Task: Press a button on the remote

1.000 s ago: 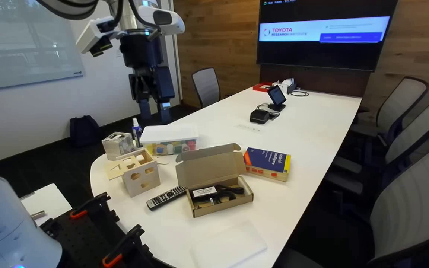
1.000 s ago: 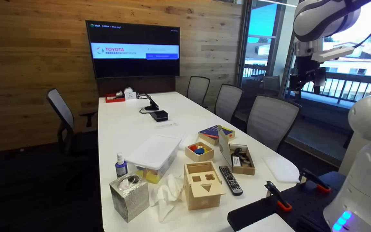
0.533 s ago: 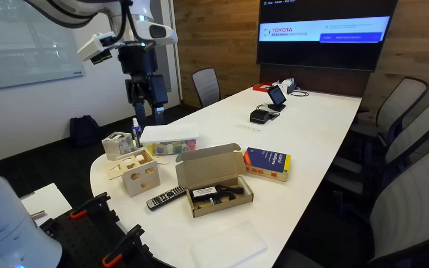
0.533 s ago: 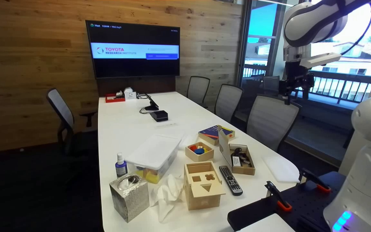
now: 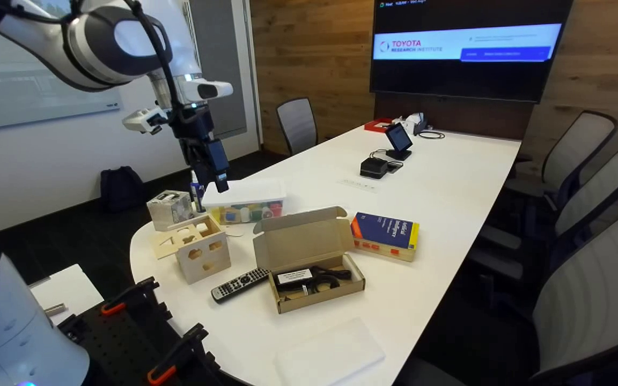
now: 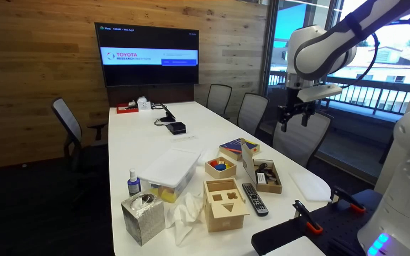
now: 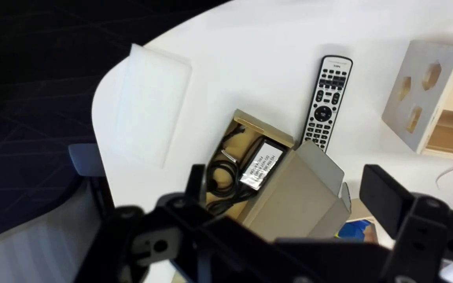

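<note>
White table [image 6: 137, 142], with remote [image 7: 326, 104] beside open cardboard box [image 7: 297, 200].
The gripper [image 6: 294, 124] hangs apart from both, spread wide.

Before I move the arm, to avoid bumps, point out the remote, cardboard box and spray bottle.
Remote [image 7: 323, 113], in the wrist view: round black pad.
Cardboard box [image 5: 302, 241], in an exterior view: raised lid.
Spray bottle [image 6: 133, 186], in an exterior view: blue body.

In the wrist view, the carton [image 7: 293, 196] hides one end of the remote [image 7: 326, 104] (its buttons [image 7: 323, 114] too small to read); the sorter [image 7: 433, 103] is cut off at right, the gripper [image 7: 287, 184] blurred and cropped below
</note>
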`<state>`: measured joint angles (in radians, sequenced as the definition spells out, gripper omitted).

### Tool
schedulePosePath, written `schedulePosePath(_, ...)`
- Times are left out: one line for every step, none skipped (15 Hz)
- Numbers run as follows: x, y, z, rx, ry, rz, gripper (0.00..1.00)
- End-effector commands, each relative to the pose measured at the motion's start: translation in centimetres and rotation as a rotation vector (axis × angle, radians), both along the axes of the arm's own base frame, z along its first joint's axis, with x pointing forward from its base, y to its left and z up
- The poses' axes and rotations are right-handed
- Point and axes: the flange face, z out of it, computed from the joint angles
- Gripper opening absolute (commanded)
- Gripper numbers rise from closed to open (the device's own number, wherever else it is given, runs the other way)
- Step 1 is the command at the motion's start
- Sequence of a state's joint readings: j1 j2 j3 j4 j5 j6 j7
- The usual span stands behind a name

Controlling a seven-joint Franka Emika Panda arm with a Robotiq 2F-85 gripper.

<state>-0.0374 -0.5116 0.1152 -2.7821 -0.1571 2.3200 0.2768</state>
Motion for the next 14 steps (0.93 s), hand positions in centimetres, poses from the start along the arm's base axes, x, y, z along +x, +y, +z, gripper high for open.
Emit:
schedulePosePath(1.7,2.7,-3.3,0.026,-0.041,0.012,1.0)
schedulePosePath(2.4,3.2,-4.3,0.037,-0.046,0.023,1.0)
schedulePosePath(3.1,3.5,-5.3,0.046,-0.046,0.037,1.0)
schedulePosePath(3.6,3.6,-6.3,0.056,-0.045,0.046,1.0)
schedulePosePath(4.2,3.6,-7.3,0.068,-0.043,0.052,1.0)
schedulePosePath(4.8,3.4,-8.4,0.081,-0.039,0.054,1.0)
schedulePosePath(5.3,3.3,-9.3,0.092,-0.036,0.058,1.0)
schedulePosePath(5.9,3.1,-10.4,0.105,-0.028,0.06,1.0)
schedulePosePath(6.4,3.0,-11.3,0.114,-0.018,0.061,1.0)
schedulePosePath(6.8,2.9,-12.2,0.122,-0.005,0.06,1.0)
schedulePosePath(7.1,2.9,-13.0,0.126,0.005,0.057,1.0)
schedulePosePath(7.4,2.8,-13.8,0.132,0.015,0.058,0.83)
schedulePosePath(7.6,2.7,-14.7,0.136,0.025,0.052,0.74)
schedulePosePath(7.7,2.6,-15.5,0.141,0.033,0.043,0.66)
